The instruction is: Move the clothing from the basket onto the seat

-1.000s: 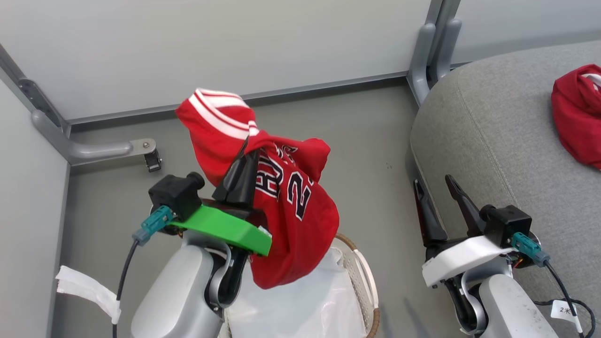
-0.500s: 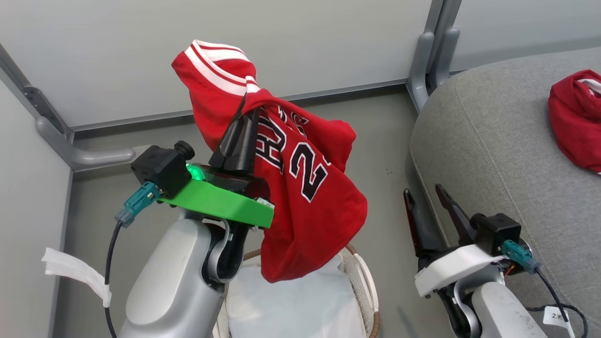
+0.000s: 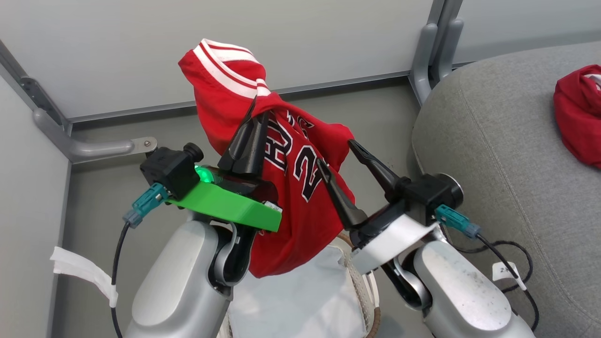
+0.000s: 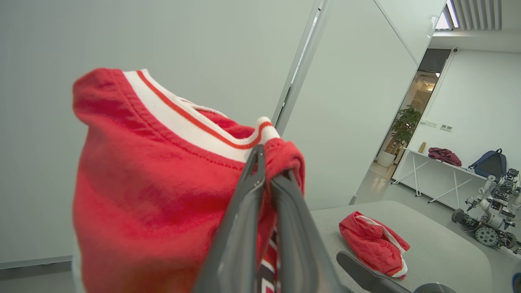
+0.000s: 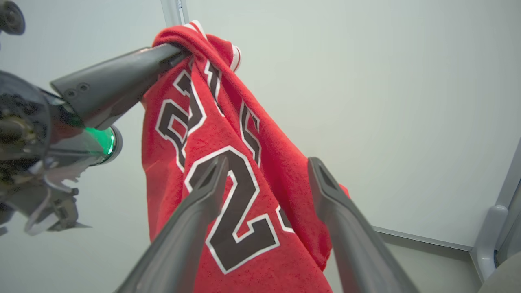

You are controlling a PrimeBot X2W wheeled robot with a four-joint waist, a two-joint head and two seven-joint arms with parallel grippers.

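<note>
Transfer of the jersey (image 3: 291,225), mid-carry. The chief risk is judged to be loss of the hold: the garment is pinched only at a fold by the white-trimmed collar, so a quick swing toward the seat (image 3: 493,141) could let the cloth slide out and drop to the floor between the basket (image 3: 365,288) and the seat. A second risk is posed by the hanging hem, which is seen low over the white liner (image 3: 300,305); whether it touches cannot be told, but the liner could be dragged out if it does. A third risk lies in the right gripper (image 3: 335,152): if it is shut carelessly, only a loose wrinkle may be caught, or the left fingers may be struck. The left gripper (image 3: 259,117) is pressed together on the collar fold, and the jersey is draped from it, down and to the right, above the basket. The right gripper is spread apart just beside the numbered panel, with nothing held; contact with the cloth cannot be confirmed. The other white-trimmed red top (image 3: 580,126) is already laid on the seat, well apart from both grippers.
</note>
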